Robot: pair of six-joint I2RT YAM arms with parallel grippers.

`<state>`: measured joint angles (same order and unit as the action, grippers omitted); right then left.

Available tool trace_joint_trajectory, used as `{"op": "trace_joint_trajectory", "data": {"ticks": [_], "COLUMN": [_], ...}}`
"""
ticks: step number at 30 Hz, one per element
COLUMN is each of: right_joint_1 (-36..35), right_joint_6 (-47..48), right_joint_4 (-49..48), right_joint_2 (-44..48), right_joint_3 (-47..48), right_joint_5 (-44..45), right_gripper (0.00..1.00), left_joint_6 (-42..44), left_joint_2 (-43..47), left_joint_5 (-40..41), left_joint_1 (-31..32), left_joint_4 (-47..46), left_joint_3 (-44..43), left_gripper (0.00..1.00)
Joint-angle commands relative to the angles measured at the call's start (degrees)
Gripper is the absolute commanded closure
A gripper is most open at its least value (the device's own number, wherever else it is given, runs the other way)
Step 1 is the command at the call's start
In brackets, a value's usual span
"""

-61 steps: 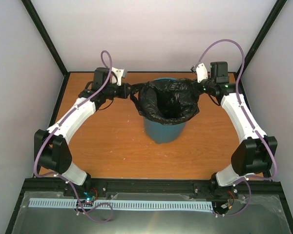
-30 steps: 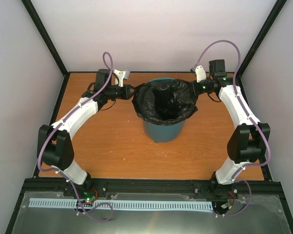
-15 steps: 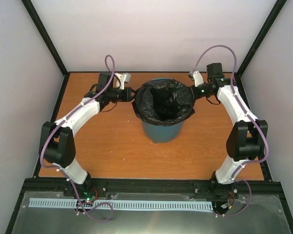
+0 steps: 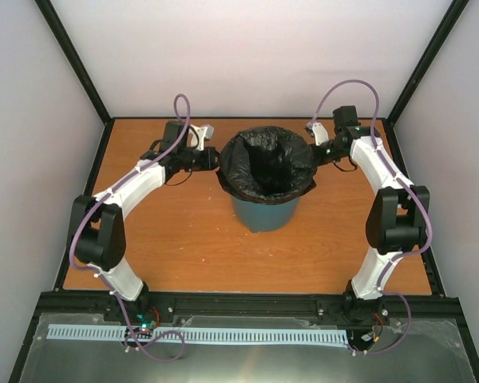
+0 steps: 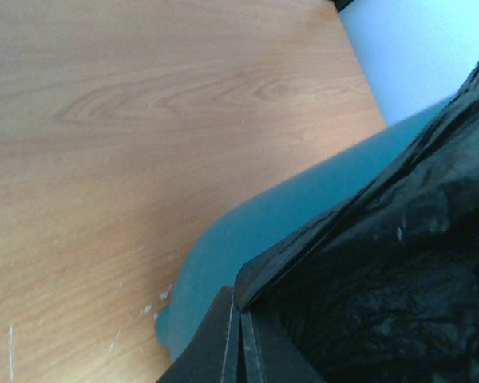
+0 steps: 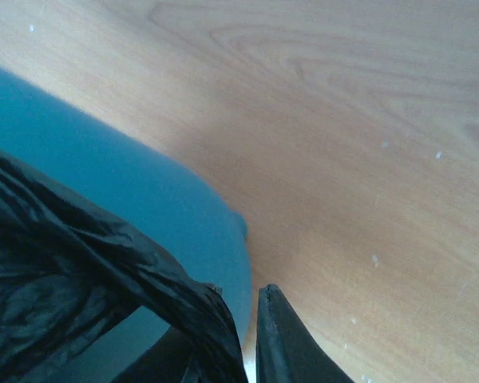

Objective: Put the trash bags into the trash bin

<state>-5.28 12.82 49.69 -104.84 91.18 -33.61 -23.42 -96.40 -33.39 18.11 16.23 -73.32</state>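
Plastic film, black and glossy, is seen lining the trash bin: the trash bag is set inside the teal-green bucket, its mouth spread wide and its wrinkled edge folded outward over the rim all the way round. The bin is stood upright on the wooden table, about midway between left and right and toward the far side.

The left gripper is held at the left side of the rim. In the left wrist view its two fingers are pressed together, and a fold of the bag's edge is pinched at their tips, with the bin's teal wall just beyond.

The right gripper is held at the right side of the rim. In the right wrist view the jaws are nearly together, with only a thin slit between them. The film is draped over one finger. Whether it is actually gripped cannot be told.
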Motion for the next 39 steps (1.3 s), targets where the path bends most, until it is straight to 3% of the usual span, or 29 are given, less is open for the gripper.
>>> {"op": "trace_joint_trajectory", "data": {"ticks": [1,11,13,14,16,18,22,28,32,39], "right_joint_1": [0.6,2.6,4.2,4.7,5.4,6.6,9.7,10.8,10.8,10.8], "right_joint_6": [0.7,1.1,1.3,1.7,3.2,4.4,5.7,6.2,6.0,1.2], "right_joint_4": [-0.5,0.3,0.9,1.6,3.5,4.7,5.3,4.2,3.0,-0.4], "right_joint_2": [4.4,15.2,18.1,19.2,20.9,22.9,27.6,31.5,30.0,29.4], "right_joint_3": [-6.1,-10.5,-11.2,-11.4,-12.1,-14.1,-18.1,-23.6,-24.6,-22.3], "right_joint_5": [1.9,0.8,1.0,1.4,1.7,1.1,0.3,-0.5,-5.2,-7.5], "right_gripper": [0.84,0.82,0.74,0.68,0.62,0.56,0.50,0.44,0.36,0.34], "left_joint_6": [-1.1,-1.0,-1.1,-1.2,-1.4,-1.8,-3.8,-9.2,-13.8,-17.3], "left_joint_2": [6.0,14.1,17.2,18.6,20.8,22.1,27.7,34.1,32.9,30.7], "left_joint_5": [3.1,8.8,11.2,12.0,13.0,13.6,13.1,7.1,-1.1,-2.0], "left_joint_1": [1.5,3.5,3.2,2.9,2.4,2.2,1.9,1.9,2.1,3.9], "left_joint_4": [1.8,5.5,5.8,5.8,6.4,7.5,5.6,1.4,-8.8,-16.7], "left_joint_3": [4.8,9.1,9.8,10.3,11.2,11.6,14.8,23.7,29.3,30.2], "left_gripper": [0.99,0.99,0.97,0.90,0.63,0.44,0.32,0.29,0.30,0.36]}}
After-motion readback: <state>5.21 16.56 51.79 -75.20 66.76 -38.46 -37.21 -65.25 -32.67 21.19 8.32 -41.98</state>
